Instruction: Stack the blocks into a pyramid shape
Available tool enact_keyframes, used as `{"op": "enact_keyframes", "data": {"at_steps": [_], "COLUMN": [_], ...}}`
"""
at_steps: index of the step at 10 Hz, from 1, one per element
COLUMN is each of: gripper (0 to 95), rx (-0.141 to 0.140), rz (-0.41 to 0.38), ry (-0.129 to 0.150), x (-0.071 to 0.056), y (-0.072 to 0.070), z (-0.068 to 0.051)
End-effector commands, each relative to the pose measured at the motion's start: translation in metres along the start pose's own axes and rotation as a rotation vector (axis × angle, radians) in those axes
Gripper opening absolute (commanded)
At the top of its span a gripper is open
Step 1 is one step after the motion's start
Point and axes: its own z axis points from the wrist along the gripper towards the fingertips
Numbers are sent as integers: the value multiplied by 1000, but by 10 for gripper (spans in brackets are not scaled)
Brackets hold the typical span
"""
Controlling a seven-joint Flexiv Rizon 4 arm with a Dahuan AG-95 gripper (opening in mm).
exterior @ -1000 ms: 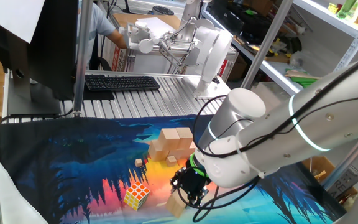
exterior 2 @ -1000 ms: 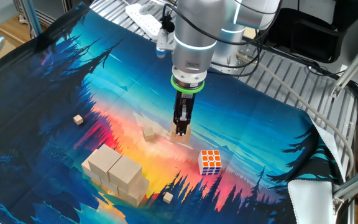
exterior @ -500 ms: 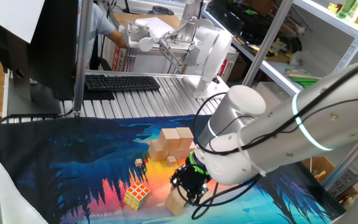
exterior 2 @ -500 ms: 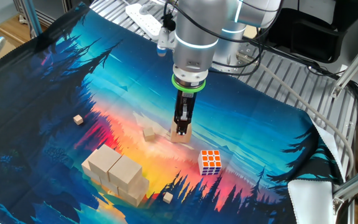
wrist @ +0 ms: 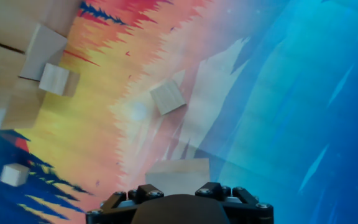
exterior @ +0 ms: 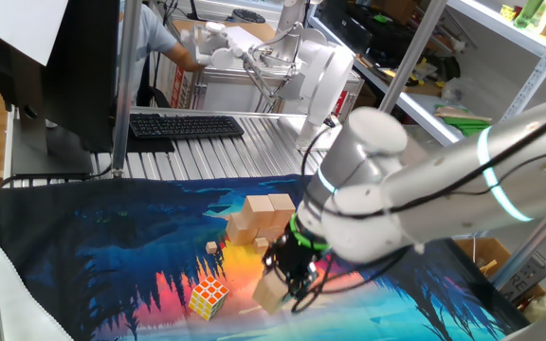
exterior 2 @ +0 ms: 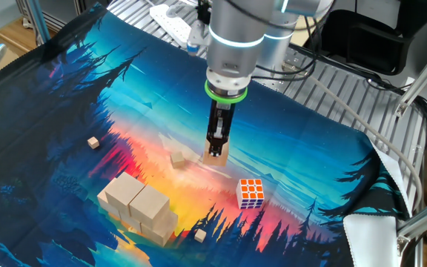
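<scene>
From my remote station I note a cluttered lab: metal shelving at the right of one fixed view, a black keyboard (exterior: 186, 125) on the slatted metal bench at upper left, and the work surface covered by a printed mat (exterior 2: 65, 111) showing a forest sunset in blue, orange and red. The gripper (exterior 2: 215, 154) hangs straight down from the arm at the centre of the other fixed view, its jaws a little over half open and clamped on one pale wooden block (exterior 2: 216, 152), which sits between the fingers clear of the mat; in the hand view the same block (wrist: 178, 174) shows at bottom centre just above the gripper body. The remaining blocks (exterior 2: 138, 205) stand packed together at the lower left of that fixed view, well apart from the gripper, in a group more than one layer high; I cannot count them exactly. In the first fixed view this stack (exterior: 262, 220) lies just above and left of the gripper (exterior: 287, 281). A multicoloured puzzle cube (exterior 2: 251, 193) rests on the mat to the lower right of the held block. Several tiny wooden cubes lie scattered: one (exterior 2: 93, 142) at the left, one (exterior 2: 178, 158) just left of the gripper, one (exterior 2: 199, 235) near the bottom edge
</scene>
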Motion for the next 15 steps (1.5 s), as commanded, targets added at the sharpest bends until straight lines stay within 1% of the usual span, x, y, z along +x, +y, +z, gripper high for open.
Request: {"op": "enact_keyframes", "data": {"at_steps": [1,4,5,6,7,8,9,11,12,13,15], "gripper": [0,0,0,0,0,0,0,0,0,0,0], "rx": [0,4,15,23,36,40,52,68,82,84,84], "rz": [21,32,34,34,39,42,56,94,121,132,138], "ry": [-1,1,5,8,14,16,20,23,25,24,28], "x": [-1,-5,-8,-11,-15,-16,-19,-22,-27,-31,-44], "y": [11,20,26,29,32,34,37,43,47,50,59], "z": [-9,-23,-32,-38,-47,-54,-63,-71,-74,-77,-83]}}
